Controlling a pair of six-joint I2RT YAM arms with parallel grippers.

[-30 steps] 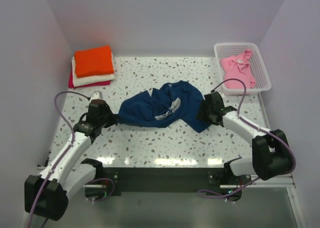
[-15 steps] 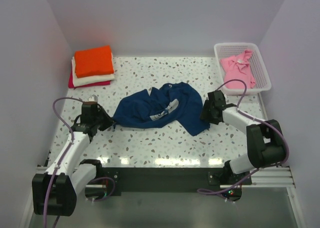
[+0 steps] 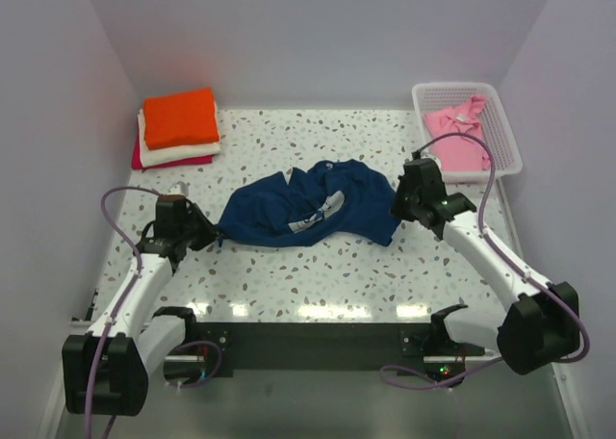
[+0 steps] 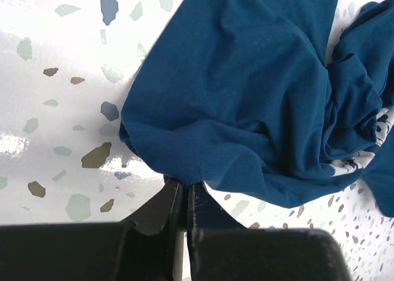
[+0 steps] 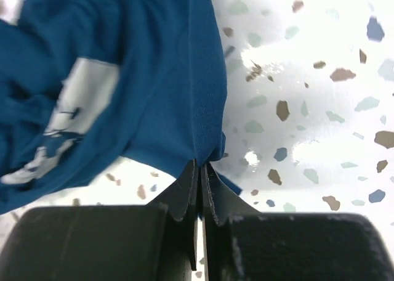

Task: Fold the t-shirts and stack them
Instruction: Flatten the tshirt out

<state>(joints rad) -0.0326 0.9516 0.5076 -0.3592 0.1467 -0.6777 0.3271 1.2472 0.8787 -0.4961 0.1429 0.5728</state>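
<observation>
Done so far: orange, cream and magenta shirts (image 3: 179, 129) folded and stacked at far left corner of tabletop (image 3: 318, 266). In hand: navy shirt (image 3: 303, 206), crumpled at mid-tabletop, not yet spread flat. Grip: left gripper (image 4: 186, 191) pressed together on its left hem; right gripper (image 5: 201, 170) pinching its right edge. Left to do: flattening, folding, stacking navy; then pink shirt (image 3: 460, 131), bunched in basket (image 3: 505, 136) at far right corner. Judged roughly halfway

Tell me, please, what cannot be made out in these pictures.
- Top view: the navy t-shirt is crumpled, its folds hiding most of the white graphic.
- Top view: the orange t-shirt covers the cream t-shirt and magenta t-shirt; only edges show.
- Wrist views: cloth hides how deep the left end effector and right end effector bite.
</observation>
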